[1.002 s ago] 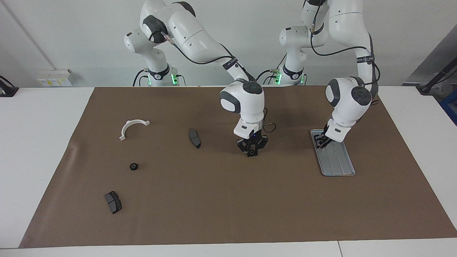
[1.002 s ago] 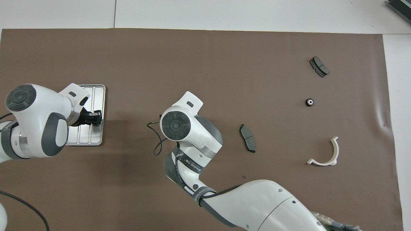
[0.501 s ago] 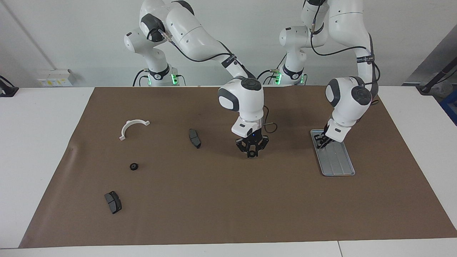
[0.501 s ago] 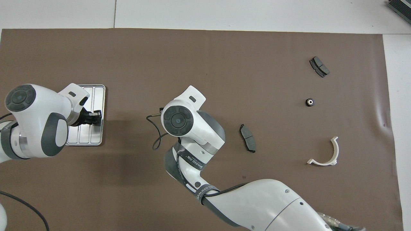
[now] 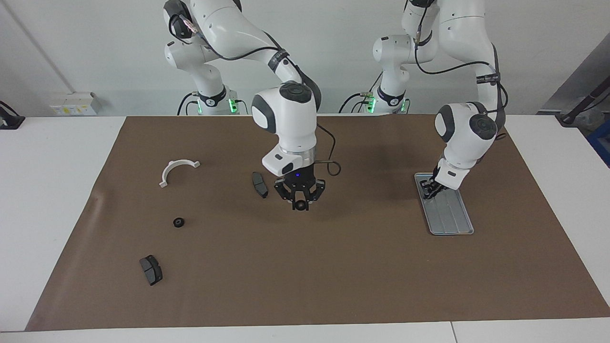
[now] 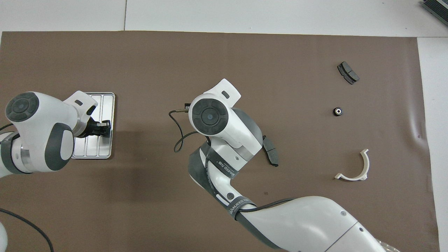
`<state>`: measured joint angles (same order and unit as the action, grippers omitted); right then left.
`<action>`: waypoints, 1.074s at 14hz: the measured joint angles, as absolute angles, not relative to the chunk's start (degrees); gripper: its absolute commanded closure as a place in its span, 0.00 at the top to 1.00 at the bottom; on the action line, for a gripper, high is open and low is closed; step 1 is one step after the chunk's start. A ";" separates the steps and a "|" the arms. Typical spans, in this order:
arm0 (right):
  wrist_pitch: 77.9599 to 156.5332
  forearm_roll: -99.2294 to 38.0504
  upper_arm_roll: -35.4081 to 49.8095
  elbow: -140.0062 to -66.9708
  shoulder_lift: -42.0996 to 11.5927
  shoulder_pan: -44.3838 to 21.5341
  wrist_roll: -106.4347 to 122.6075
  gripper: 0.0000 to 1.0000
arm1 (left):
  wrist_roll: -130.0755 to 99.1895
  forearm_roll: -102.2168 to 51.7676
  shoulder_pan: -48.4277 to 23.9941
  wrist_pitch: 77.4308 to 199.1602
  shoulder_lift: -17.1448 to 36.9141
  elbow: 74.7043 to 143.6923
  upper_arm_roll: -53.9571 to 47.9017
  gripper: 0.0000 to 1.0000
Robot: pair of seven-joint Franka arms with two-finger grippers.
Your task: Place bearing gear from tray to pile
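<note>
My right gripper (image 5: 299,205) hangs over the brown mat beside a dark grey pad (image 5: 259,184). It is shut on a small black round bearing gear (image 5: 299,206). In the overhead view its own wrist (image 6: 209,117) hides the gripper and the gear. The pile is a single small black disc (image 5: 178,222) lying toward the right arm's end of the table; it also shows in the overhead view (image 6: 337,111). The silver grooved tray (image 5: 450,214) lies toward the left arm's end. My left gripper (image 5: 431,188) is low over the tray's end nearer the robots (image 6: 103,127).
A white half-ring bracket (image 5: 177,170) lies nearer the robots than the disc. A second dark grey pad (image 5: 151,269) lies farther from them. The brown mat (image 5: 333,267) covers most of the table.
My right gripper has carried the bearing gear away from the tray toward the right arm's end, now close beside the middle pad. The left gripper has stayed over the tray.
</note>
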<state>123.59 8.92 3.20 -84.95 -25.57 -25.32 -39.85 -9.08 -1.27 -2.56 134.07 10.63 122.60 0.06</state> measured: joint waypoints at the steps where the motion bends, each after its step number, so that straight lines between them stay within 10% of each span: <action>1: 122.37 7.76 3.19 -85.23 -24.48 -23.36 -37.33 0.00 | -9.08 -1.27 -2.59 133.83 10.62 121.54 0.03 0.15; 15: 129.83 6.61 3.16 -101.87 -22.47 -2.82 -10.10 0.00 | -41.03 -1.27 -25.66 123.82 13.72 108.64 -1.19 0.13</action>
